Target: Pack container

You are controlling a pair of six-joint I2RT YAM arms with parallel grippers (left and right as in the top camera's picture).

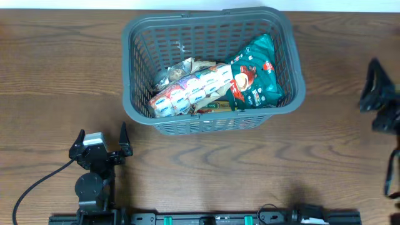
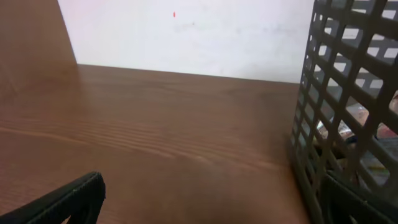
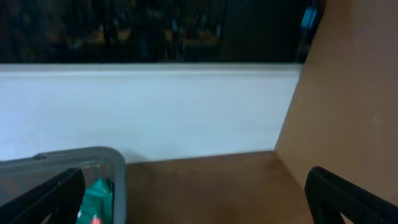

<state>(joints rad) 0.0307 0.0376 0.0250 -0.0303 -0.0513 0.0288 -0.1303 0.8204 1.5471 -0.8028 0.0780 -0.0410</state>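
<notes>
Left gripper (image 1: 102, 134): jaws spread wide, nothing held; low over brown wood-grain table (image 1: 50, 81), near left, just short of large dark grey slotted plastic basket (image 1: 206, 125).
Right gripper (image 3: 196, 186): jaws equally wide, empty; at right edge, well apart from basket.
Basket: far centre, upright.
Contents: green foil snack packet (image 1: 256, 75) propped on right wall; white-blue multipack (image 1: 187, 94) lying across bottom; silvery packet (image 1: 169, 76) behind.
Judgement: arms aside, right one still moving, leaving basket unobstructed; packing likely near done.
</notes>
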